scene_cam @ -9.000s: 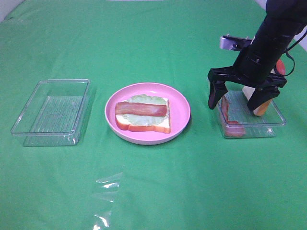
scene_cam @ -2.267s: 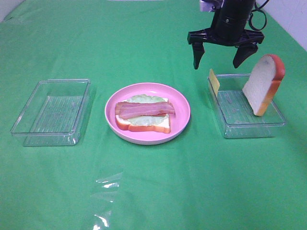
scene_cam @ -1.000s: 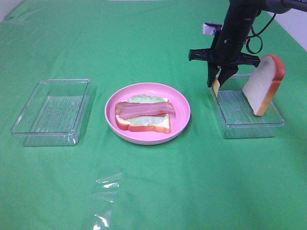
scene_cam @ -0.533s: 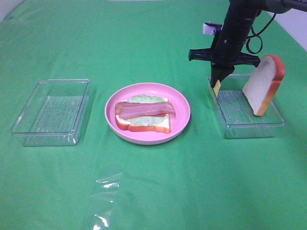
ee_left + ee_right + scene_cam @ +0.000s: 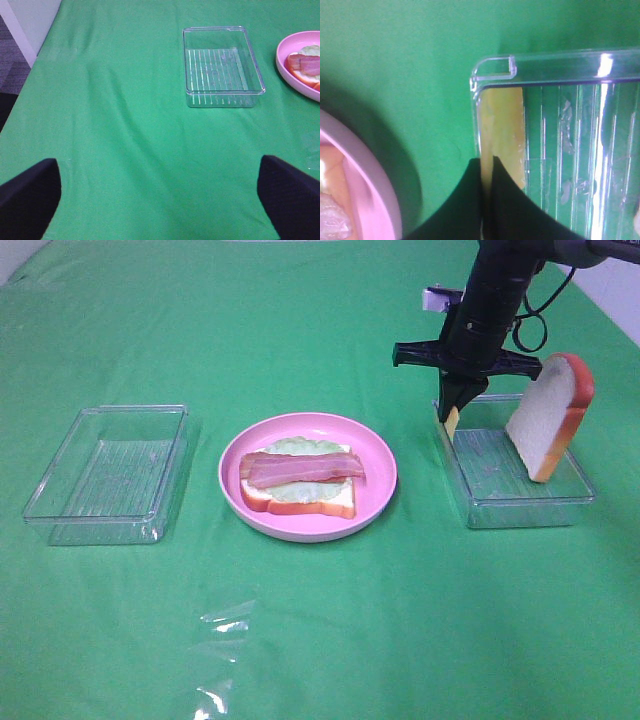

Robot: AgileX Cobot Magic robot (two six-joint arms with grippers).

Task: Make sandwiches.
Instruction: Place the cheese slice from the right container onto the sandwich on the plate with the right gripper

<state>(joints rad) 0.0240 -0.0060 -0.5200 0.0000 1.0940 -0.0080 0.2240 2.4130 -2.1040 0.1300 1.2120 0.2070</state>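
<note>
The right pincer (image 5: 452, 412) is pointing straight down at the near-side corner of a clear tray (image 5: 520, 502), its two black fingers (image 5: 512, 210) drawn almost together. They are clamping the top edge of the cheese (image 5: 502, 125), a thin yellow square that is standing on edge just inside the tray's end wall. From the wrist camera I cannot tell whether the wall itself is also being caught between the fingers.

In the same tray, on the far side from this pincer, a white slice (image 5: 548, 418) with an orange-brown crust is leaning upright against the opposite wall, apart from the fingers. On the pincer's other side, out toward the middle of the green surface (image 5: 330, 610), a pink plate (image 5: 380, 475) is sitting near the tray without touching it. The half-built stack (image 5: 298, 492) is lying on it: one bread slice at the bottom, pale lettuce (image 5: 295, 447) peeking out above it, and bacon (image 5: 303, 469) lying across the top.

The left pincer (image 5: 160, 197) is hanging over bare cloth with its fingers spread wide apart and nothing between them. Ahead of it, well apart, a second tray (image 5: 223, 92) is resting flat, and the plate's rim is showing just to the right of that.
</note>
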